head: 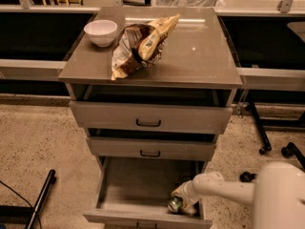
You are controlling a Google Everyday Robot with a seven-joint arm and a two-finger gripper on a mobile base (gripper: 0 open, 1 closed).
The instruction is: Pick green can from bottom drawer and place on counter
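One camera view shows the white arm's tool (185, 198) low in the front right corner of the open grey-brown bottom drawer (136, 190), against the small dark green metal can with a silver end (174, 204); I cannot tell whether it is clamped on the can. A loose hold could drop the can, or the lift could knock it on the two part-open upper drawers (150, 148) overhanging. On the glossy grey-brown counter (200, 56), a white bowl (100, 31) and a crumpled brown-and-yellow chip bag (140, 44) crowd the left side.
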